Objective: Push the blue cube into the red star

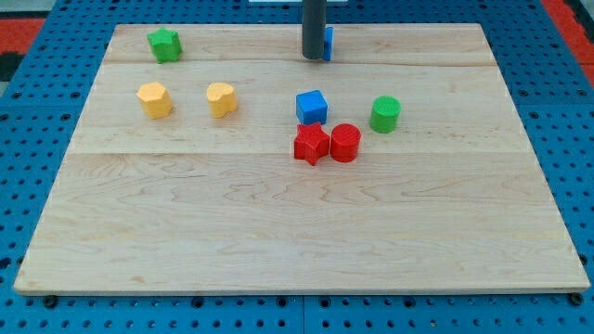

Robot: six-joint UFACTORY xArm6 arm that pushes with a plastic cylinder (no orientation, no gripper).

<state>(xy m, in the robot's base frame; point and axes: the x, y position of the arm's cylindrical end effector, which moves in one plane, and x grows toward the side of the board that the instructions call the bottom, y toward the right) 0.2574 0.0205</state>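
The blue cube (312, 106) sits just above the red star (312, 144) near the board's middle, very close to it or touching it at its upper edge. My tip (314, 57) stands near the view's top, well above the blue cube, right against a second blue block (328, 42) that it mostly hides.
A red cylinder (345, 142) touches the red star's right side. A green cylinder (385, 113) lies right of the blue cube. Two yellow blocks (154, 98) (221, 98) lie at the left. A green star (164, 44) sits at the top left. The wooden board (297, 241) rests on a blue pegboard.
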